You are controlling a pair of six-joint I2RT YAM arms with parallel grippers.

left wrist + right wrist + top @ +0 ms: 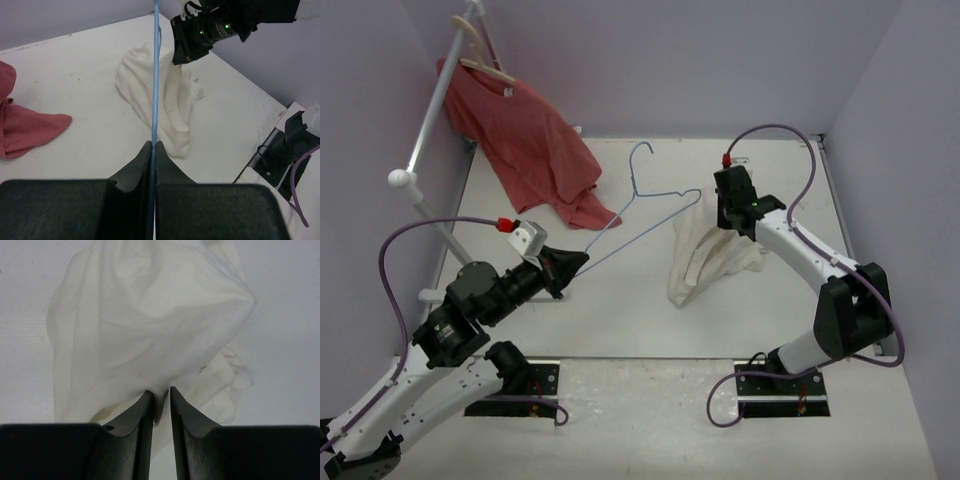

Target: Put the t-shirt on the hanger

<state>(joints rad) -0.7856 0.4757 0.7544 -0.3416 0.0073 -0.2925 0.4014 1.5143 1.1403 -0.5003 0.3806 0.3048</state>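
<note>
hanger (155, 75) held diagonally, hook away, in clamped left gripper (151, 145), right gripper (161, 392) partly open around t-shirt (150, 315)

2 t-shirts are showing: 1 white t-shirt (705, 255), 1 red t-shirt (525, 140). 2 hangers are showing: 1 light-blue wire hanger (155, 75), 1 wooden hanger (485, 62). Also sitting in view: 1 white rail (428, 120), 2 grippers, i.e. left gripper (151, 145) & right gripper (161, 392).
</note>
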